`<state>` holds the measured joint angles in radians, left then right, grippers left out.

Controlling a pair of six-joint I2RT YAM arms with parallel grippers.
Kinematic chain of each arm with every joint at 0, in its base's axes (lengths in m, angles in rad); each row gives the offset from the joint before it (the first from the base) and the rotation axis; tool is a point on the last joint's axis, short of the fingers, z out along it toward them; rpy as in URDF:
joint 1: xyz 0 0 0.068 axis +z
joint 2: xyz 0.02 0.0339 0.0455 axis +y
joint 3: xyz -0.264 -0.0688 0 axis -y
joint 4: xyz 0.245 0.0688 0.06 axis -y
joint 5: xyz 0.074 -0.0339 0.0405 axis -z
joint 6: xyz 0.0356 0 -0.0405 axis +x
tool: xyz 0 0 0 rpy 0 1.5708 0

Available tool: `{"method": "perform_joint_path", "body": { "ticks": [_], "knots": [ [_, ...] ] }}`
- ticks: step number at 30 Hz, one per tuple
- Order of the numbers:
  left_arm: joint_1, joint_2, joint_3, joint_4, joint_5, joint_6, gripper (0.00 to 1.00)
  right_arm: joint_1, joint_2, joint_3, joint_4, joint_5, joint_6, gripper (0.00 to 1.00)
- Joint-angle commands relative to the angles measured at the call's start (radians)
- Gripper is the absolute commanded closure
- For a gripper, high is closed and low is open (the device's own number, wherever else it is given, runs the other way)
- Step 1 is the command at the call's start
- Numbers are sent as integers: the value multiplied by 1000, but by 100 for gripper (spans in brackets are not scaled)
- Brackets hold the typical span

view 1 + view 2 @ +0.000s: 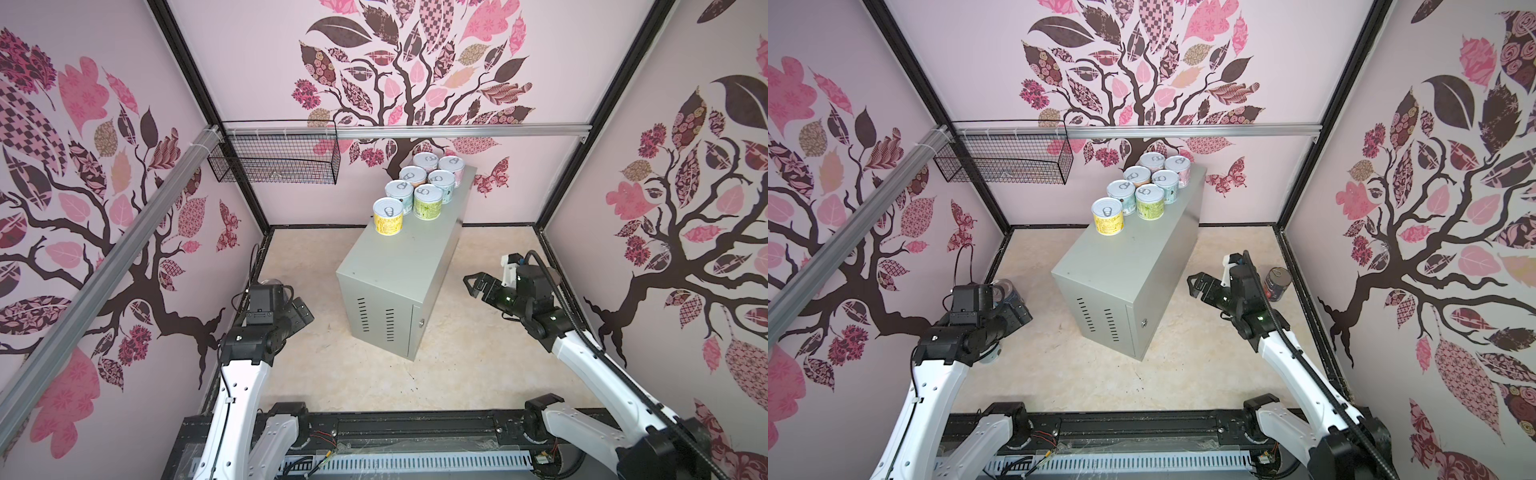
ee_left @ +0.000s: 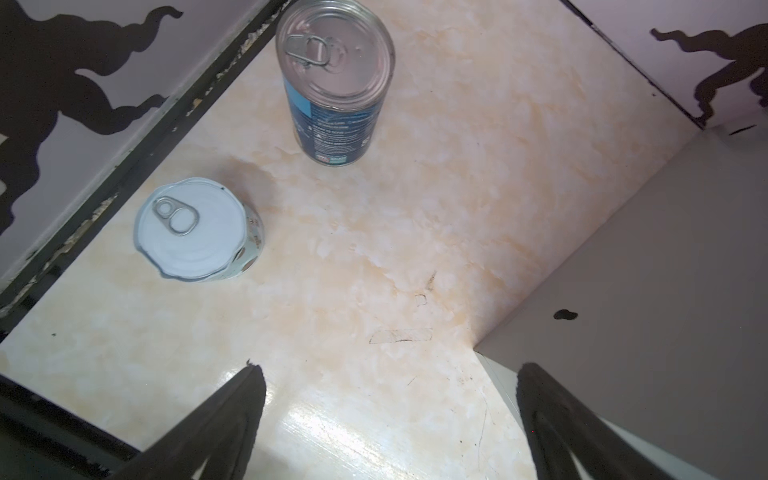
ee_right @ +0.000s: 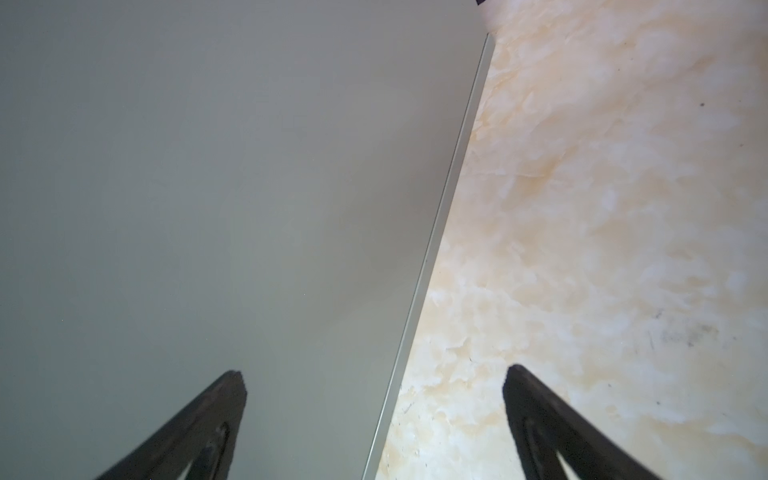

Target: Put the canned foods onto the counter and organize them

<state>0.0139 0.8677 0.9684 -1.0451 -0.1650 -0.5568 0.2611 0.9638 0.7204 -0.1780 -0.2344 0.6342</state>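
The counter (image 1: 399, 266) (image 1: 1121, 266) is a grey metal box in mid-floor. Several short canned foods stand in two rows on its far end, a yellow can (image 1: 387, 216) (image 1: 1108, 216) nearest. Left of the counter, a tall blue can (image 2: 336, 83) and a short dented can (image 2: 195, 228) stand on the floor by the wall. My left gripper (image 2: 390, 370) (image 1: 305, 312) hangs open and empty short of them. A dark can (image 1: 1277, 282) stands near the right wall. My right gripper (image 3: 374, 371) (image 1: 468, 286) is open and empty beside the counter's right side.
A black wire basket (image 1: 274, 158) hangs from the aluminium rail (image 1: 457, 131) at the back left. Patterned walls close in the floor on three sides. The arms' black base rail (image 1: 395, 428) runs along the front.
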Motion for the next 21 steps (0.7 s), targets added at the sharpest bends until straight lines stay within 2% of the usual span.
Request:
{"method": "perform_joint_path", "body": {
  "ticks": [1,7,10,14,21],
  "knots": [
    [12,46,71,-41,-79,-41,2,1,-81,-57,-5,-46,16,0],
    [43,75,75,-22,-136,-114,2,3,-193,-174,26,-110,53,0],
    [119,112,81,-29,-106,-124,2,4,-220,-221,43,-118,56,0],
    [235,149,73,-12,-37,-118,2,4,-216,-282,96,-152,53,0],
    [320,230,58,36,-59,-107,2,4,-155,-390,259,-226,71,0]
  ]
}}
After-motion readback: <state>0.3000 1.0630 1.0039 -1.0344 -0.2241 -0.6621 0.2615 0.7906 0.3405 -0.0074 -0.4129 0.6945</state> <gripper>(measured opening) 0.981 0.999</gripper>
